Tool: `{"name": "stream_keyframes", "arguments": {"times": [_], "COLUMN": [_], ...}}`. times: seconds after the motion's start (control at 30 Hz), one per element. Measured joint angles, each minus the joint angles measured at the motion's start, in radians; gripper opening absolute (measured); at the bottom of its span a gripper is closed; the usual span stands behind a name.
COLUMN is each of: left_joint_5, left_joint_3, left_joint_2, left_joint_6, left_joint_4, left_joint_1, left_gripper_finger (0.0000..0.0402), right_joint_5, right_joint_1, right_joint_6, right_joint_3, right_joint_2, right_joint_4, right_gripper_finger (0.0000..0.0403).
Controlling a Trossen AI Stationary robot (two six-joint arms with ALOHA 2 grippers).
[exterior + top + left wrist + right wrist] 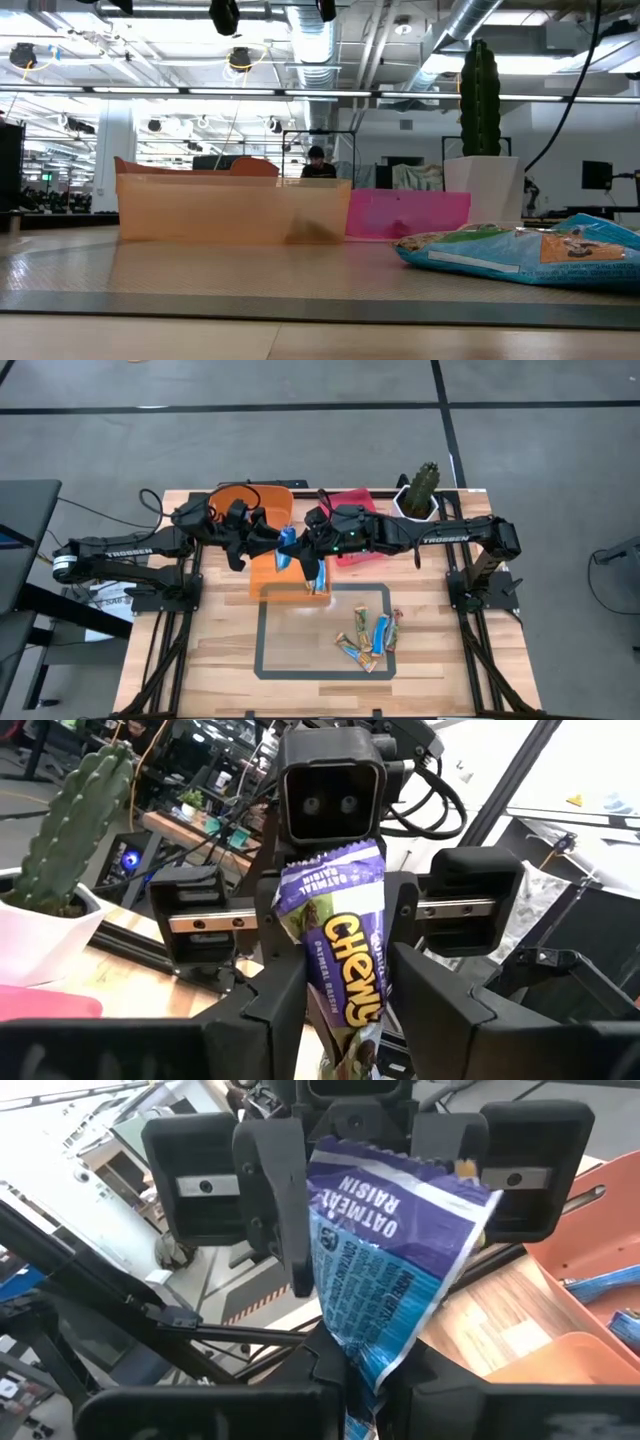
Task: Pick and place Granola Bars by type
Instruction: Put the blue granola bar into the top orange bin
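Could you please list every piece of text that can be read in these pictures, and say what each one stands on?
"TROSSEN": left arm.
"TROSSEN": right arm.
"OATMEAL RAISIN": top of the blue bar's wrapper, which is held between the two grippers.
"CHEWY": down the same wrapper, in yellow letters, in the left wrist view.
Print on the bar lying nearest in the low view and on the loose bars on the table: too small to read.

A blue bar [340, 970] (marked "Chewy") stands between both hands; right hand [335, 935] grips it, cactus [70, 820] beside.

Three bins: two orange [268, 535], one pink [352, 510]; one cactus [422, 484].
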Motion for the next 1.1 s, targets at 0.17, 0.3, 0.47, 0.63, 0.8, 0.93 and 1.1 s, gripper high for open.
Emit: {"name": "stream_keyframes", "arguments": {"times": [0.17, 0.3, 0.47, 0.63, 0.8, 0.93, 1.1], "left_joint_5": [-0.011, -0.011, -0.013, -0.017, -0.020, -0.020, -0.021], "left_joint_3": [0.000, 0.000, -0.001, -0.001, -0.001, -0.001, -0.002], "left_joint_2": [0.000, 0.000, 0.000, 0.000, 0.000, 0.000, 0.001], "left_joint_6": [0.003, 0.007, 0.008, 0.011, 0.011, 0.011, 0.011], "left_joint_4": [-0.019, -0.018, -0.009, -0.003, -0.003, -0.002, -0.005], "left_joint_1": [-0.001, -0.001, -0.001, -0.001, -0.001, -0.001, -0.001], "left_gripper_finger": [0.0112, 0.0081, 0.0047, 0.0034, 0.0032, 0.0031, 0.0030], "right_joint_5": [0.002, 0.002, 0.002, 0.003, 0.005, 0.015, 0.034], "right_joint_1": [-0.002, -0.002, -0.002, -0.002, -0.003, -0.003, -0.003], "right_joint_6": [0.001, 0.001, 0.001, 0.001, 0.001, 0.001, 0.001], "right_joint_3": [0.000, 0.000, 0.000, 0.000, 0.000, 0.000, 0.000], "right_joint_2": [0.000, 0.000, 0.000, 0.000, 0.000, 0.000, 0.000], "right_joint_4": [0.011, 0.013, 0.014, 0.015, 0.015, 0.015, -0.013], "right_gripper_finger": [0.0016, 0.0017, 0.0015, 0.0023, 0.0039, 0.0058, 0.0082]}}
